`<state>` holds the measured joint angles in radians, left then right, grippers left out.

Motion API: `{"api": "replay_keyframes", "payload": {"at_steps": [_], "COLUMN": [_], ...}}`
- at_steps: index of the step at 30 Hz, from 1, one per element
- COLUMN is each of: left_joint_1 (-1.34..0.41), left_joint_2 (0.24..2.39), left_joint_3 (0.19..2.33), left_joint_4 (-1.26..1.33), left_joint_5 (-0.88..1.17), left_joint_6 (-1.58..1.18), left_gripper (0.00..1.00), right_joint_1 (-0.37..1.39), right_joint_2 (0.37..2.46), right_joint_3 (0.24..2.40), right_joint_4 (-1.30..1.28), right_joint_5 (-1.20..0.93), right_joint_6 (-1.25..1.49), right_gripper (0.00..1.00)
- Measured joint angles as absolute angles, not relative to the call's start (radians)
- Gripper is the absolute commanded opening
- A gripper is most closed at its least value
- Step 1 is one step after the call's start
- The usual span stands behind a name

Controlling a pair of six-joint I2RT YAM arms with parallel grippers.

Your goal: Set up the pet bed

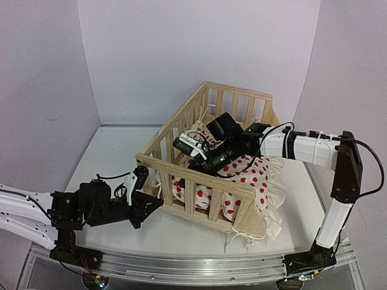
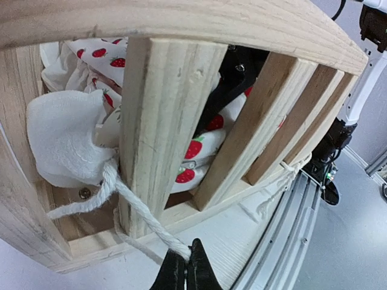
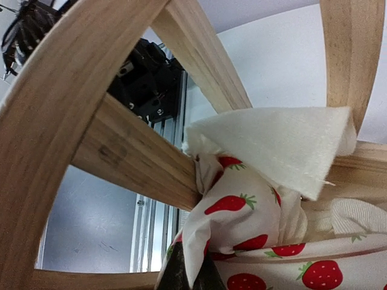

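Observation:
The pet bed's pine frame (image 1: 208, 202) stands askew mid-table, its slatted rails (image 2: 166, 121) filling the left wrist view. Its strawberry-print cushion (image 1: 251, 172) lies bunched inside. Outside the bed's near left corner, my left gripper (image 2: 186, 258) is shut on a white tie string (image 2: 136, 205) that runs round a slat to the cushion's ruffle (image 2: 63, 142); the overhead view shows that gripper (image 1: 156, 204) by the same corner. My right gripper (image 1: 183, 147) reaches into the bed from the right and is shut (image 3: 193, 275) on a fold of the cushion (image 3: 242, 208) against a rail (image 3: 139, 160).
The cushion's white ruffle (image 1: 277, 202) spills over the bed's open right side, and another tie string (image 1: 242, 240) trails off the front right foot. A metal rail (image 1: 199, 267) runs along the table's near edge. The right arm's base (image 2: 331, 166) stands at the table's near right corner.

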<state>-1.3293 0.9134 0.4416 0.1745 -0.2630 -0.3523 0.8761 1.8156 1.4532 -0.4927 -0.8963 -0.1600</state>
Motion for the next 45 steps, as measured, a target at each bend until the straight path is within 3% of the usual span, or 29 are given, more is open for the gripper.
{"api": "replay_keyframes", "payload": {"at_steps": [5,13,25,30,33,40,43,45], "left_joint_1": [-1.325,-1.322,-1.322,-1.32,-1.32,-1.319,-1.314,-1.314], "left_joint_2": [0.853,0.765,0.853,0.861,0.858,0.844,0.845,0.847], "left_joint_3": [0.588,0.684,0.84,0.898,0.897,0.893,0.91,0.944], "left_joint_4": [-0.11,-0.362,-0.49,-0.542,-0.554,-0.585,-0.634,-0.671], "left_joint_5": [-0.231,-0.265,-0.264,-0.275,-0.27,-0.243,-0.249,-0.261], "left_joint_6": [-0.416,-0.447,-0.443,-0.451,-0.476,-0.528,-0.524,-0.527], "left_gripper": [0.0,0.0,0.0,0.0,0.12,0.16,0.4,0.47], "right_joint_1": [0.881,0.883,0.887,0.888,0.888,0.888,0.888,0.888], "right_joint_2": [1.816,1.816,1.816,1.816,1.816,1.786,1.761,1.739], "right_joint_3": [1.453,1.453,1.453,1.456,1.456,1.456,1.456,1.458], "right_joint_4": [-0.493,-0.485,-0.48,-0.471,-0.472,-0.542,-0.584,-0.622], "right_joint_5": [-0.838,-0.793,-0.738,-0.733,-0.715,-0.609,-0.555,-0.509], "right_joint_6": [-0.093,-0.033,0.051,0.068,0.089,0.129,0.136,0.138], "right_gripper": [0.02,0.07,0.11,0.21,0.3,0.43,0.51,0.57]}}
